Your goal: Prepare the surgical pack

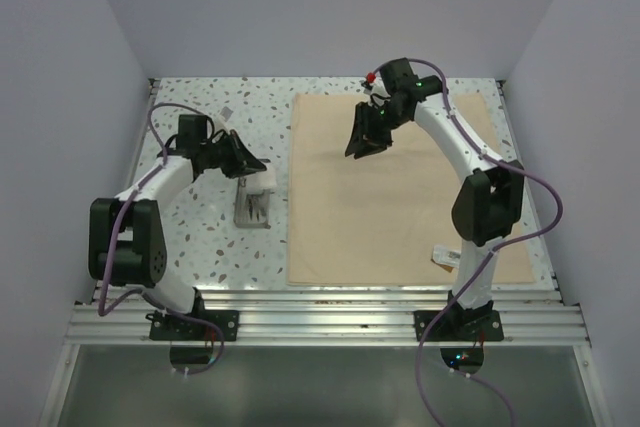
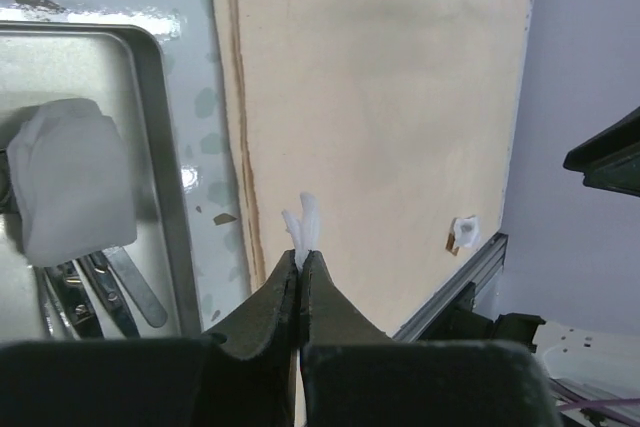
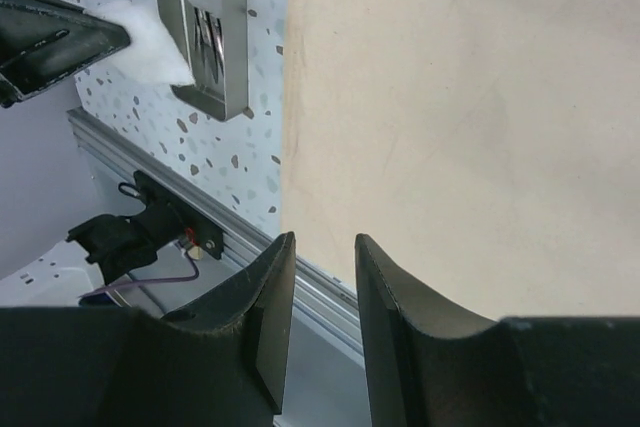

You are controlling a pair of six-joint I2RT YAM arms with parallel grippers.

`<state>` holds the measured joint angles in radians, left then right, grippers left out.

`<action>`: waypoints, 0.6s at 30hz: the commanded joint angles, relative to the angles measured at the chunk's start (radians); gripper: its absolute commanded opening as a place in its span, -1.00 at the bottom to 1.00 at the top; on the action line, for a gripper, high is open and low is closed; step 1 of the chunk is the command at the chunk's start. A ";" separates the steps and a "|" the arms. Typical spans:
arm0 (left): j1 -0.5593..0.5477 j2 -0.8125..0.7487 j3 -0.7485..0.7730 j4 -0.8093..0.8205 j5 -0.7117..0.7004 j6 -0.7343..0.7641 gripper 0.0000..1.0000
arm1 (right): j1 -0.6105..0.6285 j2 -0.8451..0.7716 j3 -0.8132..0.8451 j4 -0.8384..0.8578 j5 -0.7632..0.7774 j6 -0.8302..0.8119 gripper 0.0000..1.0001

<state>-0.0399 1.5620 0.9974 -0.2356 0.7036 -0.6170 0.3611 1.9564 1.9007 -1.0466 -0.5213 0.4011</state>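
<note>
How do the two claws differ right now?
The left gripper is shut, pinching white gauze; the right gripper is open and empty. The left hangs near the metal tray; the right over the tan cloth. Both are black, two-fingered.

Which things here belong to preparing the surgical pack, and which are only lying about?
For the job: cloth, tray, steel tools in it, gauze, one piece in the left gripper, packet.
Only there: purple cables, metal rail.
</note>
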 commanded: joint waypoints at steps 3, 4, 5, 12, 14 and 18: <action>0.017 0.092 0.093 -0.108 -0.044 0.118 -1.00 | 0.004 -0.070 -0.018 -0.020 0.006 -0.030 -0.31; 0.020 0.117 0.099 -0.116 -0.039 0.123 -1.00 | 0.004 -0.070 -0.020 -0.021 0.006 -0.031 -0.31; 0.021 0.133 0.122 -0.126 -0.041 0.128 -1.00 | 0.001 -0.070 -0.022 -0.020 0.004 -0.033 -0.31; 0.034 0.243 0.201 -0.205 -0.095 0.171 -1.00 | -0.039 -0.086 -0.045 -0.018 -0.003 -0.038 -0.31; 0.034 0.268 0.234 -0.232 -0.098 0.183 -1.00 | -0.042 -0.090 -0.058 -0.016 -0.006 -0.038 -0.31; 0.038 0.329 0.286 -0.271 -0.134 0.213 -1.00 | -0.048 -0.093 -0.069 -0.015 -0.009 -0.038 -0.31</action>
<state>-0.0139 1.8587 1.2224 -0.4534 0.6048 -0.4599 0.3172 1.9228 1.8370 -1.0550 -0.5152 0.3782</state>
